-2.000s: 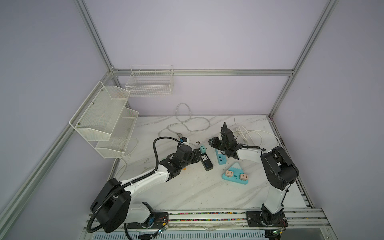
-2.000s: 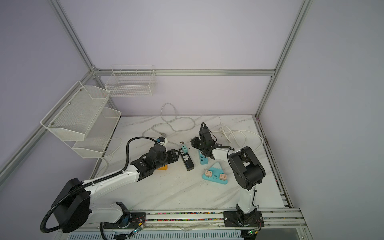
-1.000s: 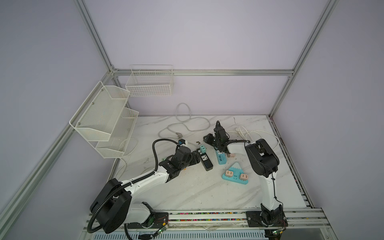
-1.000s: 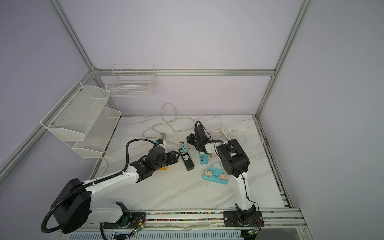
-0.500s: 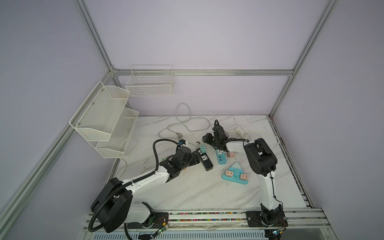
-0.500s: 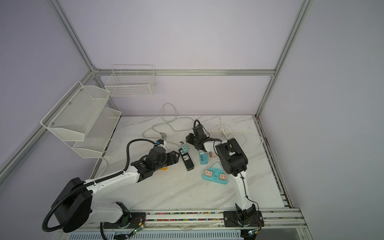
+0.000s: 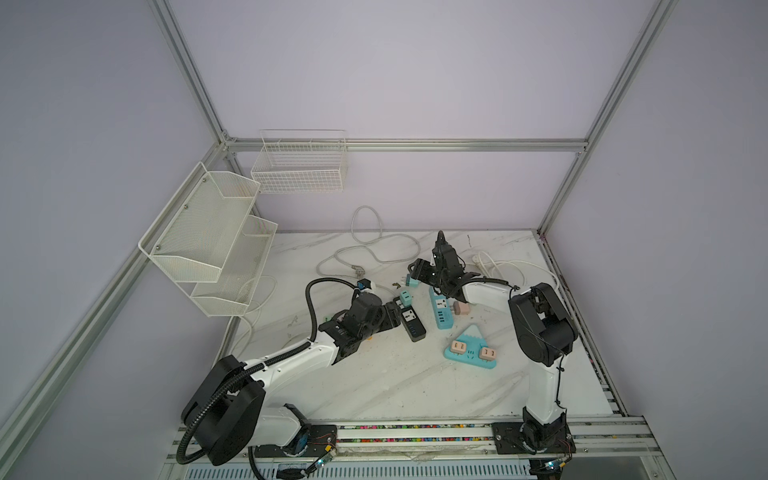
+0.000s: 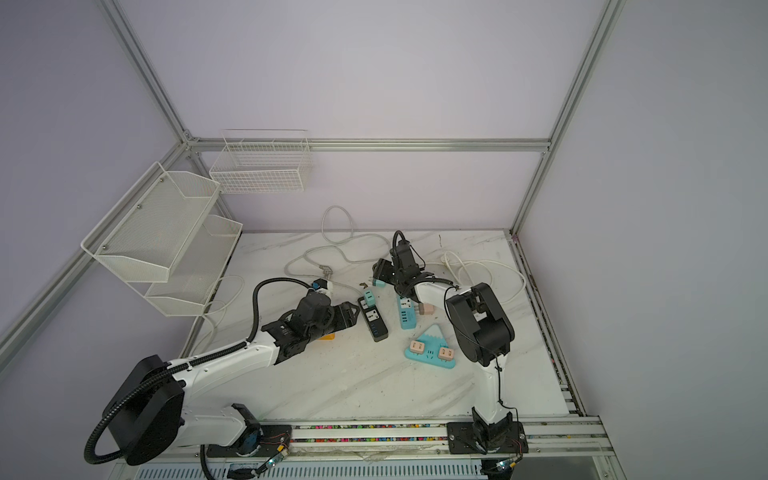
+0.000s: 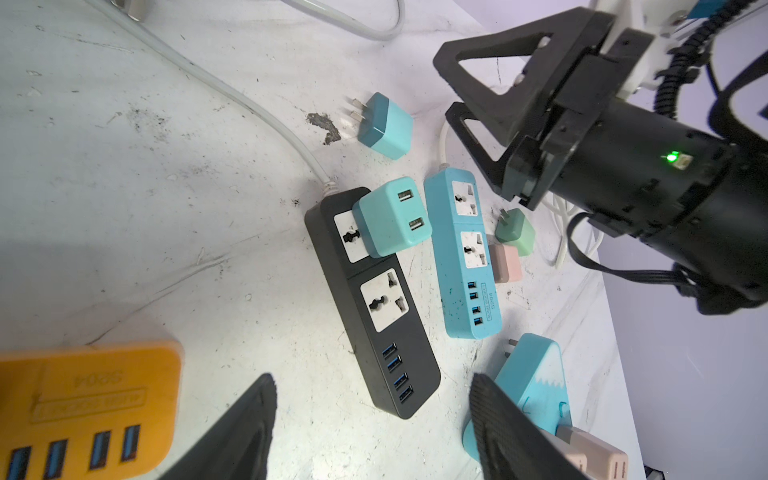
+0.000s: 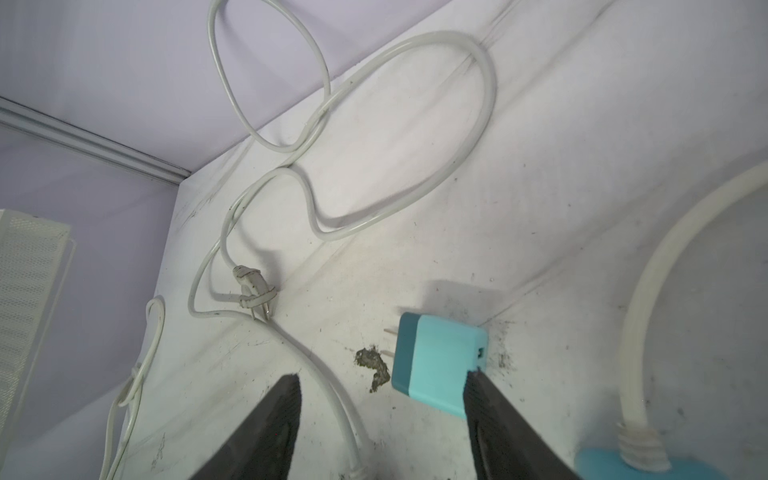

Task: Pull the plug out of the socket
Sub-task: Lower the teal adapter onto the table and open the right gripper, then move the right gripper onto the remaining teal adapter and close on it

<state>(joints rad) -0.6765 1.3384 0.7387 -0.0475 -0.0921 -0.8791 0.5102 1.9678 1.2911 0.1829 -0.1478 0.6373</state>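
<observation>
Item 1: two-tone teal plug (image 10: 438, 365), dark teal at the prong end and pale aqua behind. I see it on its side on the marbled surface (image 7: 374, 386), both flat prongs bare, near the cord end of item 2.

Item 2: blue power strip (image 9: 463, 257), flat, with two universal sockets, both empty, and four USB ports.

Item 3: black power strip (image 9: 370, 299), flat, alongside item 2. Its socket farther from the cord is empty.

Item 4: aqua USB charger (image 9: 392, 216), seated in item 3's socket nearer the cord, two ports facing up.
</observation>
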